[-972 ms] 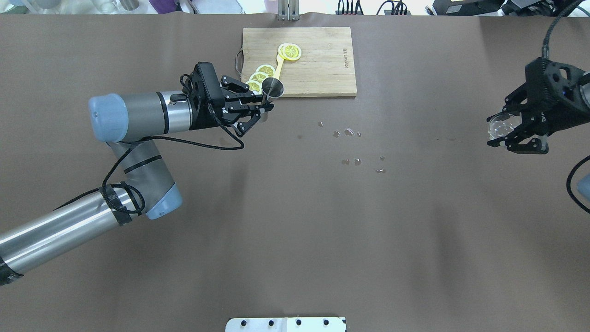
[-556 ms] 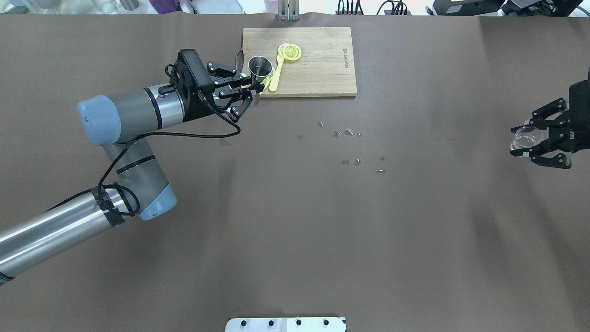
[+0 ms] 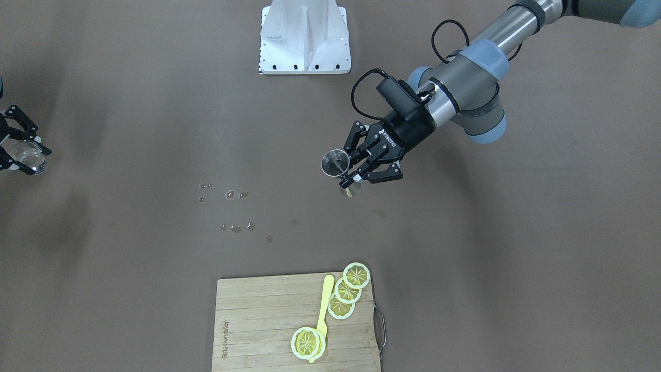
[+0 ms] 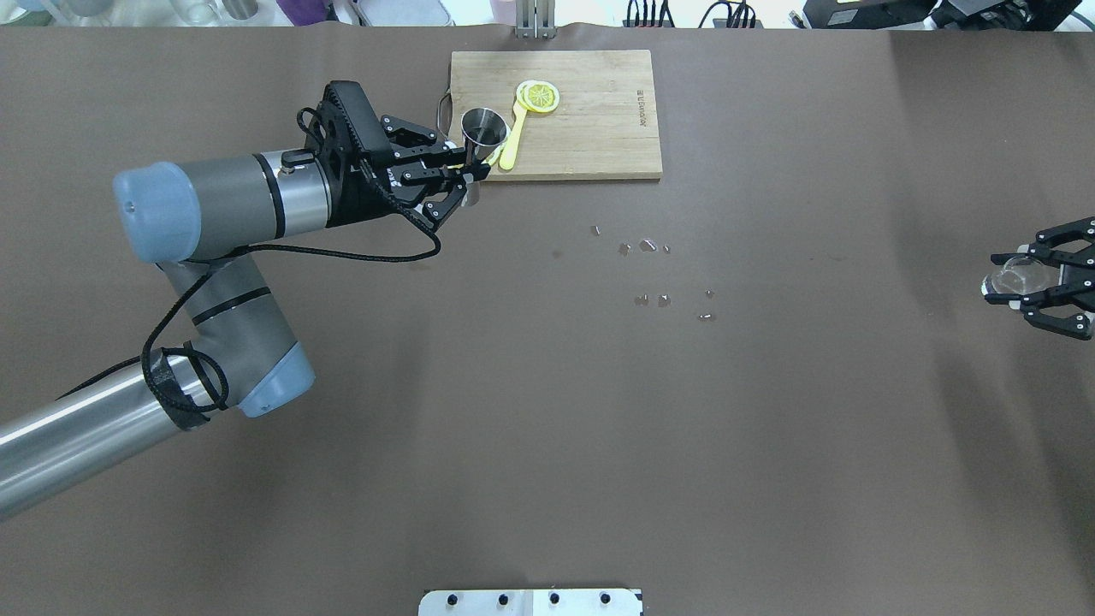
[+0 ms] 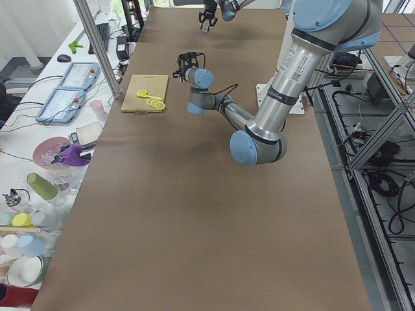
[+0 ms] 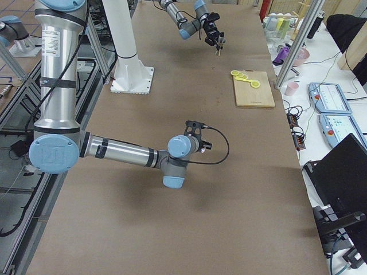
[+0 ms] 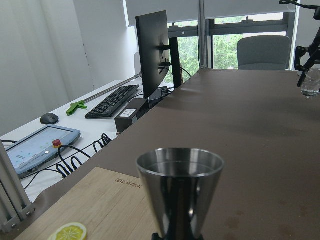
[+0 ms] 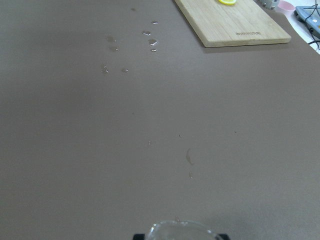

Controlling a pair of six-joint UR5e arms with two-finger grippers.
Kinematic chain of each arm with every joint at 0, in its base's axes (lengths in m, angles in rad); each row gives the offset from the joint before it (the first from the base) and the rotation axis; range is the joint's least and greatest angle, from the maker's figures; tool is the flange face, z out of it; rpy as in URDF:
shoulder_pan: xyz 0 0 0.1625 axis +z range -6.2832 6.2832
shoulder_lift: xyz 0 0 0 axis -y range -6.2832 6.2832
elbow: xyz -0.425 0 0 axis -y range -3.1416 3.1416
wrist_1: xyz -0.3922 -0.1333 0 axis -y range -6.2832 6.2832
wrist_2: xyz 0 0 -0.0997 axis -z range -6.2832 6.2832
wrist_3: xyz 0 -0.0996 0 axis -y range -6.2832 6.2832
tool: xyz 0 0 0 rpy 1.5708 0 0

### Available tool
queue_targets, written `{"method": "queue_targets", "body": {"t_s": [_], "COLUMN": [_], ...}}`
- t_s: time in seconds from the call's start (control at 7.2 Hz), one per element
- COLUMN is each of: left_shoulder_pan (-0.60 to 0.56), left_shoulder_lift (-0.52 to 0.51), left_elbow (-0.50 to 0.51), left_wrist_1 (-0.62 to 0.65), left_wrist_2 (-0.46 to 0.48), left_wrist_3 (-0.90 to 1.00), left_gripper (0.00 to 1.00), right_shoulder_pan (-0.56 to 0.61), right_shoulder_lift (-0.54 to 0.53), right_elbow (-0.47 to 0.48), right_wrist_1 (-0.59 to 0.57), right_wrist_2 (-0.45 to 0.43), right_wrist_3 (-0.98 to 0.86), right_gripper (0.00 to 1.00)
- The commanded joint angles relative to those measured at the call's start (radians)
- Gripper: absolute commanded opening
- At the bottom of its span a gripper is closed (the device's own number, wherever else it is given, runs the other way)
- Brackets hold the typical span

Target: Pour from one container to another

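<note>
The steel jigger (image 4: 484, 128) hangs upright in the air above the table, and my left gripper (image 4: 469, 181) is shut on its narrow waist. The front-facing view shows the jigger (image 3: 335, 163) in the left gripper (image 3: 351, 175), well clear of the board. It fills the lower middle of the left wrist view, jigger (image 7: 180, 195). The clear glass (image 4: 1018, 274) is at the far right edge, with my right gripper (image 4: 1001, 281) shut on it. The same glass (image 3: 27, 155) is at the front-facing view's left edge. Only its rim (image 8: 182, 231) shows in the right wrist view.
A wooden cutting board (image 4: 590, 120) lies at the table's far side with lemon slices (image 4: 539, 96) and a yellow utensil (image 4: 511, 141) on it. Water droplets (image 4: 650, 248) dot the brown table cover near the middle. The white robot base plate (image 4: 530, 601) sits at the near edge.
My left gripper lifted the jigger a little, then nearly stopped. My right gripper moved the glass right, toward the view's edge.
</note>
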Motion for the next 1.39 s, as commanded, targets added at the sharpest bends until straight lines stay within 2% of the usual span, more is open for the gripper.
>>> {"method": "queue_targets", "body": {"t_s": [0.0, 0.28, 0.56, 0.97, 1.25], "left_shoulder_pan": [0.002, -0.004, 0.010, 0.067, 0.097], "left_shoulder_lift": [0.000, 0.003, 0.026, 0.103, 0.170], "left_elbow": [0.001, 0.001, -0.001, -0.004, -0.004], "left_wrist_1": [-0.001, 0.010, 0.008, -0.006, -0.056], "left_wrist_2": [-0.007, -0.014, 0.149, 0.436, 0.554], "left_wrist_3": [0.005, 0.011, 0.006, -0.026, -0.060], "left_gripper": [0.00, 0.00, 0.00, 0.00, 0.00], "right_shoulder_pan": [0.000, -0.003, -0.018, -0.110, -0.170], "right_shoulder_lift": [0.045, 0.082, 0.098, 0.133, 0.136], "right_elbow": [-0.193, -0.253, -0.270, -0.273, -0.275], "right_wrist_1": [0.224, 0.276, 0.288, 0.299, 0.323], "right_wrist_2": [-0.041, -0.070, -0.110, -0.158, -0.184], "right_wrist_3": [0.081, 0.104, 0.119, 0.173, 0.185], "right_gripper": [0.00, 0.00, 0.00, 0.00, 0.00]}}
